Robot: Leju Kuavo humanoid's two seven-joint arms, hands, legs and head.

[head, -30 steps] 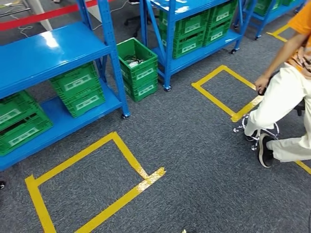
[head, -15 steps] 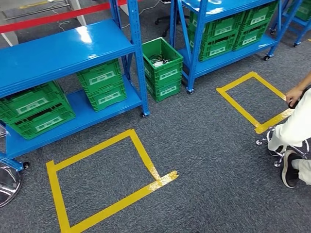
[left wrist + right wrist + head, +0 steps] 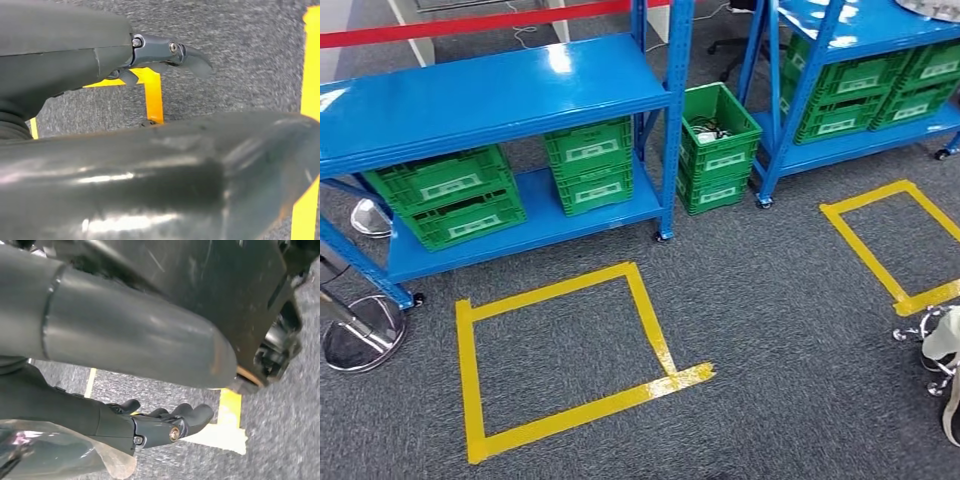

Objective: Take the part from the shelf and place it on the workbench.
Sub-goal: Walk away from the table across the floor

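Since both arms hang at the robot's sides, the step in hand looks like the approach: getting squarely in front of the shelf (image 3: pixel 493 95) before any reach begins. The left hand (image 3: pixel 166 52) hangs over the carpet with its fingers stretched out and apart, holding nothing. The right hand (image 3: pixel 162 422) hangs the same way, fingers loosely spread and empty.

No part can be told for certain. The shelf's top board looks bare where it shows, and green crates (image 3: pixel 588 165) sit on the board below, their contents hidden. A silvery thing (image 3: pixel 933 7) lies on top of the second rack (image 3: pixel 848 30) at the far right. It may be the part, but too little of it shows to say.

To do this well, I would stop inside the tape square (image 3: pixel 471 370) that lies just before the shelf, facing the boards straight on. Once the part is found, choose the arm on its side. Raise that hand with the fingers apart and clear of the blue post (image 3: pixel 673 120).

A round base (image 3: pixel 361 335) on the floor at the left and chrome legs (image 3: pixel 924 330) at the right both lie near the path, so steps should be short and kept between them.
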